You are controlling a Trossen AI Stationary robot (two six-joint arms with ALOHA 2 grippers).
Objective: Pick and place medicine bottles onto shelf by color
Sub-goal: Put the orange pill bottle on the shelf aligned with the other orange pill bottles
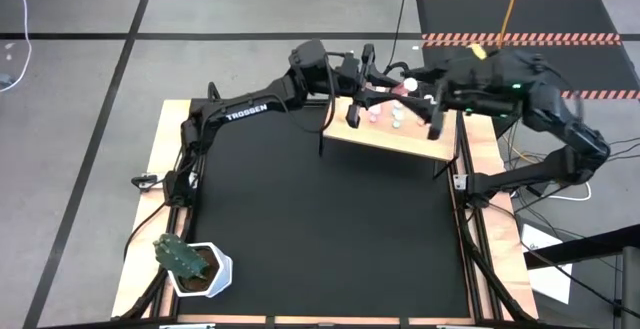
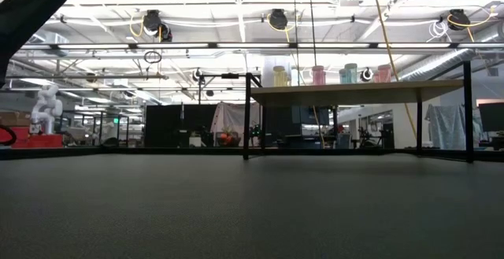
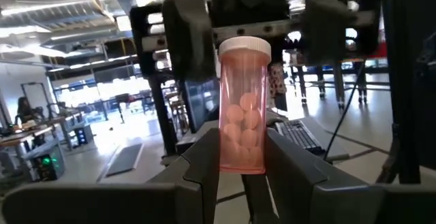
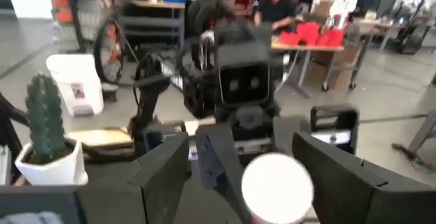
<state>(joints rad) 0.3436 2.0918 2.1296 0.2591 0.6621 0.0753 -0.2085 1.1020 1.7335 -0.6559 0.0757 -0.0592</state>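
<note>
Both arms are black, built of thick rounded segments. The left arm (image 1: pixel 240 109) carries white "TROSSEN" lettering along its long link. The right arm (image 1: pixel 545 99) shows a small green light near its wrist. Thin black cables trail beside each base.

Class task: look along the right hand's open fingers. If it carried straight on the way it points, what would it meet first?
Probably the white-capped bottle held up by the left hand: it sits right between the right hand's open fingers. Depth is hard to judge.
</note>
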